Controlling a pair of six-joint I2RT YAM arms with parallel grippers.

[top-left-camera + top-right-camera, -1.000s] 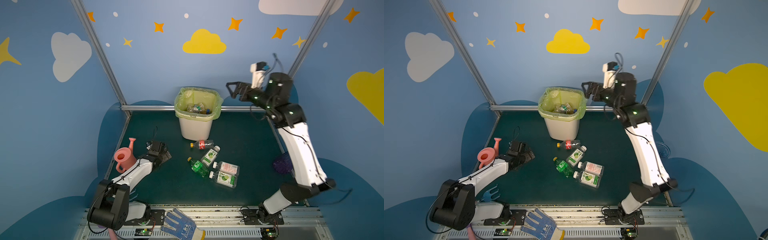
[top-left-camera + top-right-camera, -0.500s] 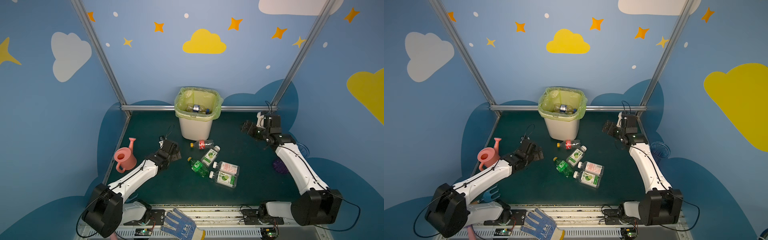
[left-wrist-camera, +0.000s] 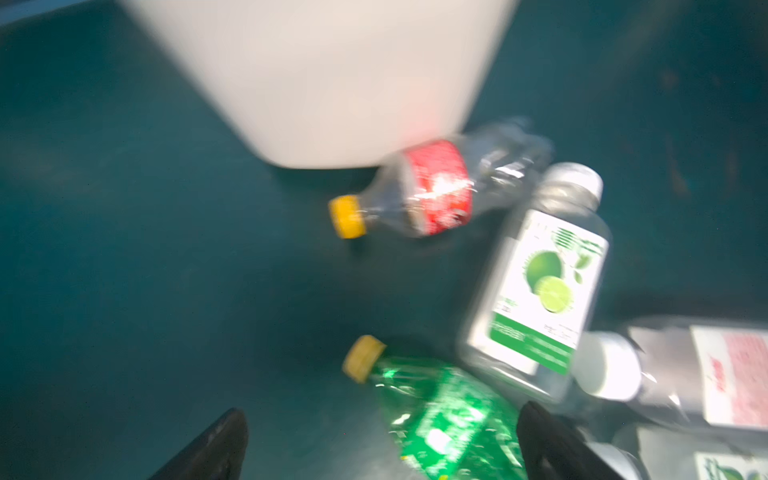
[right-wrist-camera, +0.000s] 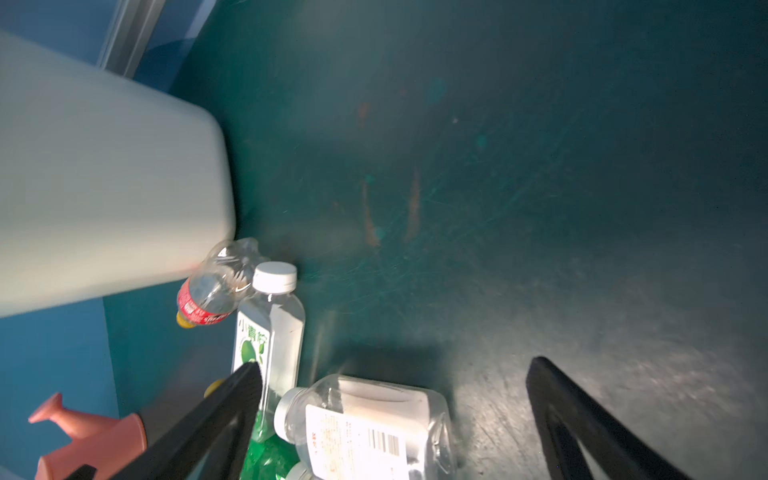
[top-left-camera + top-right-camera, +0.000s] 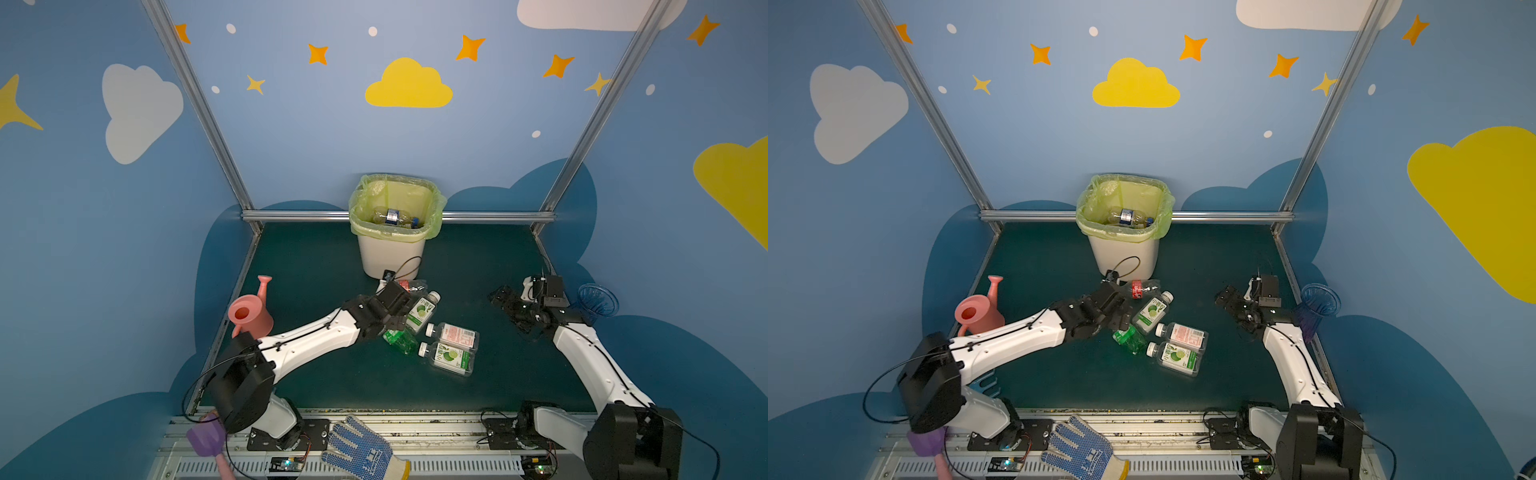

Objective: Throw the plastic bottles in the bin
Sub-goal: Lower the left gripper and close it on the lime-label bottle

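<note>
Green mat [image 5: 332,257], bin [image 5: 392,257] at back edge. Reaching for pickup: left gripper [image 3: 384,419] wide over green bottle [image 3: 449,415]; right gripper [image 4: 395,368] wide, empty. Next: lower, straddle, close.

Walls [image 5: 291,137]: blue, painted with yellow cloud [image 5: 408,85] upper centre, white clouds [image 5: 139,112], orange stars [image 5: 469,48]. Aluminium posts [image 5: 202,108] left and right; rail [image 5: 299,215] at centre. Floor [image 5: 316,266]: dark green mat, scuffed.

A robot test booth: blue walls [image 5: 291,137] painted with clouds [image 5: 408,85] and stars [image 5: 318,54], metal frame posts [image 5: 199,104], two bolted-down arms [image 5: 316,336].
</note>
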